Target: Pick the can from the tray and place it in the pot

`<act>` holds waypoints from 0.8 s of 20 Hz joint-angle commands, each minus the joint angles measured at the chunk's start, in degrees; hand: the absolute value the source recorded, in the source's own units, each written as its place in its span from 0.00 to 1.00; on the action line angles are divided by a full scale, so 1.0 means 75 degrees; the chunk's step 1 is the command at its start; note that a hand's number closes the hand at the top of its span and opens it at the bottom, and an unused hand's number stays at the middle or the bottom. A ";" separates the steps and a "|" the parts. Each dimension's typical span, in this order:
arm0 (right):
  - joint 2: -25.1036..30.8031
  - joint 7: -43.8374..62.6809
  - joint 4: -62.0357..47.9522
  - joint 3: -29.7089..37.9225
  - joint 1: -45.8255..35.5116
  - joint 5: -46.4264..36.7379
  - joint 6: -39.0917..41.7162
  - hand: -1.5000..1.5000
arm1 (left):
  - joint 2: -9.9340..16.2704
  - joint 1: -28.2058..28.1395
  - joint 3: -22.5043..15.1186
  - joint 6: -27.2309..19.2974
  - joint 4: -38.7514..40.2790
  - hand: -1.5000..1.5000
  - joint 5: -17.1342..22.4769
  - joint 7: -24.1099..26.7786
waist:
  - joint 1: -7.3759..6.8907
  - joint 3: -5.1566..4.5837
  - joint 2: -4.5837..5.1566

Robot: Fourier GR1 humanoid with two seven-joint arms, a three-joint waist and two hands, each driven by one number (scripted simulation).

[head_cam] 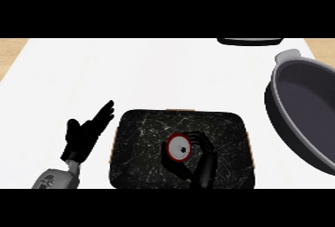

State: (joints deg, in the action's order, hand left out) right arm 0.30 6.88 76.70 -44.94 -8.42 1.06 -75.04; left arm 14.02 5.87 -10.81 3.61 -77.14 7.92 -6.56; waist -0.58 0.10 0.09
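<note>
white surface [150,71] carries tray [144,128] and pot [307,102]; right hand [196,155] curls round can [178,147]; left hand [88,131] rests open

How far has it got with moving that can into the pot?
Early stage. The right hand has its fingers curled round the can, which is still over the dark tray. Carrying it right to the grey pot remains. The left hand rests open beside the tray.

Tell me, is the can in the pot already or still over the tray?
Still over the tray. The can shows above the dark tray, with the right hand curled round it; the pot stands apart at right.
</note>
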 commanded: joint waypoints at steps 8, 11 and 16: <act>0.3965 -0.1445 0.2023 0.1315 0.2519 0.0771 0.1343 1.00 | 0.0083 -0.0560 0.0409 -0.0238 0.0022 0.50 0.0073 0.0169 | 0.0862 0.0062 -0.0201; 0.4639 -0.1936 0.2558 0.1852 0.3137 0.1306 0.1992 1.00 | 0.0055 -0.0623 0.0377 -0.0274 -0.0020 0.50 0.0073 0.0024 | 0.0984 0.0084 -0.0230; 0.5667 -0.3203 0.2897 0.3430 0.4343 0.2337 0.3218 1.00 | 0.0124 -0.0642 0.0525 -0.0243 -0.0119 0.50 0.0136 0.0182 | 0.0939 0.0052 -0.0198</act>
State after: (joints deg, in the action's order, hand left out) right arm 37.39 -10.90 96.52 -26.43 17.96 13.64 -57.78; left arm 14.57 1.62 -7.51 1.66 -77.64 8.68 -5.89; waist 6.24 0.51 -1.39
